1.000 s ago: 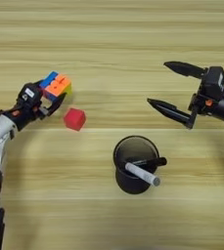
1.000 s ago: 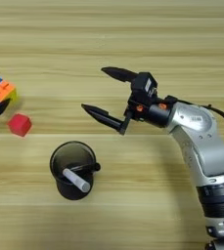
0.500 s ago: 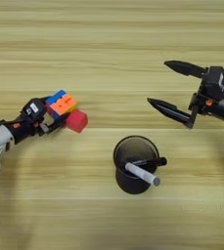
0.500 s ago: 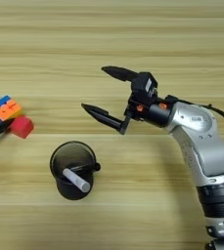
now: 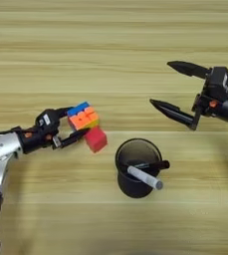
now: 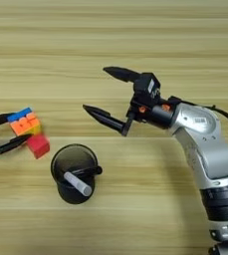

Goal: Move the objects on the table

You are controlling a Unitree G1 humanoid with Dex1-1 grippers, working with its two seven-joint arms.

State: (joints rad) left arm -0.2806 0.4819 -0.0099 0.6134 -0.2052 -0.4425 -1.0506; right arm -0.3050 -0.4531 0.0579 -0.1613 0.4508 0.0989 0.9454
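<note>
My left gripper (image 5: 78,123) is shut on the multicoloured puzzle cube (image 5: 83,117) at the left of the table (image 5: 110,55). The cube sits just above and against the small red cube (image 5: 96,139), which lies on the wood. A pale grey pen (image 5: 144,178) leans inside the black round cup (image 5: 135,167), together with a black marker (image 5: 153,165). My right gripper (image 6: 106,92) hovers open at the right, its two black fingers spread wide with nothing between them. It is up and to the right of the cup.
The black cup (image 6: 74,173) stands near the front middle, close to the right of the red cube (image 6: 38,146). My right arm (image 6: 205,149) runs down the right side of the right eye view.
My left gripper has carried the puzzle cube rightward and a little nearer, from above and left of the red cube to against it, pushing it along. The right gripper has not moved.
</note>
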